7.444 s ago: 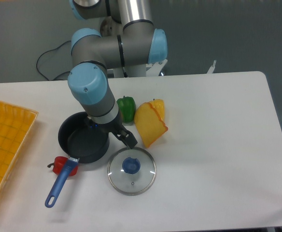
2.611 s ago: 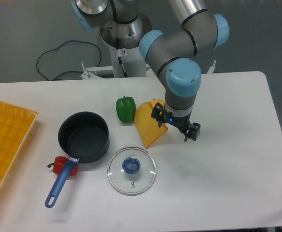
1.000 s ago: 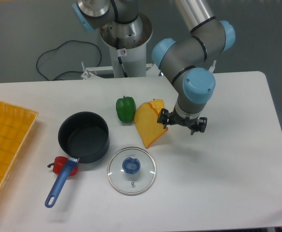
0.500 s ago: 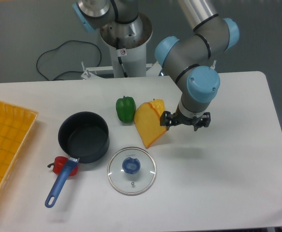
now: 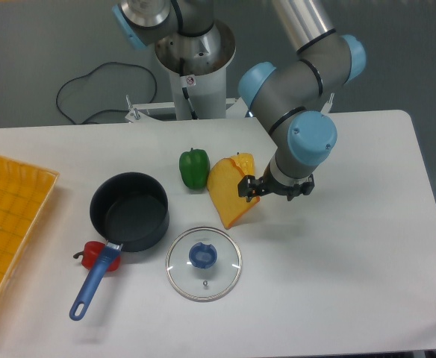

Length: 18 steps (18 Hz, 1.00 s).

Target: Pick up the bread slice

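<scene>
Bread slice (image 5: 230, 192) lay on the white table (image 5: 352, 246), just right of a green toy pepper (image 5: 195, 167), gripper (image 5: 275, 189) well above the slice's right edge, fingers spread apart, holding nothing, one finger (image 5: 247, 187) over the crust.

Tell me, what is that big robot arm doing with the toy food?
The arm's gripper is well above the right edge of the bread slice, which lies on the white table beside the green pepper. One finger is over the crust, but the slice is not lifted yet. A pot, its glass lid and a yellow tray sit to the left, untouched.
</scene>
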Motion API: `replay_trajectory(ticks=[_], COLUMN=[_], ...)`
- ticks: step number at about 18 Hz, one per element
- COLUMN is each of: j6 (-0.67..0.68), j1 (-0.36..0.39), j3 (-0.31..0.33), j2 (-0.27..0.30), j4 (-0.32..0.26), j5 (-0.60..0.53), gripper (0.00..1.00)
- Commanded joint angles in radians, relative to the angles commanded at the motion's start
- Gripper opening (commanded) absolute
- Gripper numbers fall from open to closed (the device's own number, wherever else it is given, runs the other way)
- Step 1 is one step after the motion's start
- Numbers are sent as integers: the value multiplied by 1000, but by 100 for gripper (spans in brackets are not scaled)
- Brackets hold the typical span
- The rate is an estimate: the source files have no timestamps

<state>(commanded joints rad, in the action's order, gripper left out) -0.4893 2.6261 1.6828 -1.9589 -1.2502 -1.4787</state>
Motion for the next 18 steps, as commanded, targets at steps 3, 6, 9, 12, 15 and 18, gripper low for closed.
replay_trajectory(ticks=[3,6,9,12,15,18], j6=[0,2,2,0,2,3], j1=[-2,3,5,9,9,8], j3=[0,6,6,8,8,9], j2=[-2,-3,-14,-14,-15,-14], j4=[-5,-5,-6,-11,-20,-34], j5=[-6,-6,-8,1,9,11], gripper=[100,100,100,100,100,100])
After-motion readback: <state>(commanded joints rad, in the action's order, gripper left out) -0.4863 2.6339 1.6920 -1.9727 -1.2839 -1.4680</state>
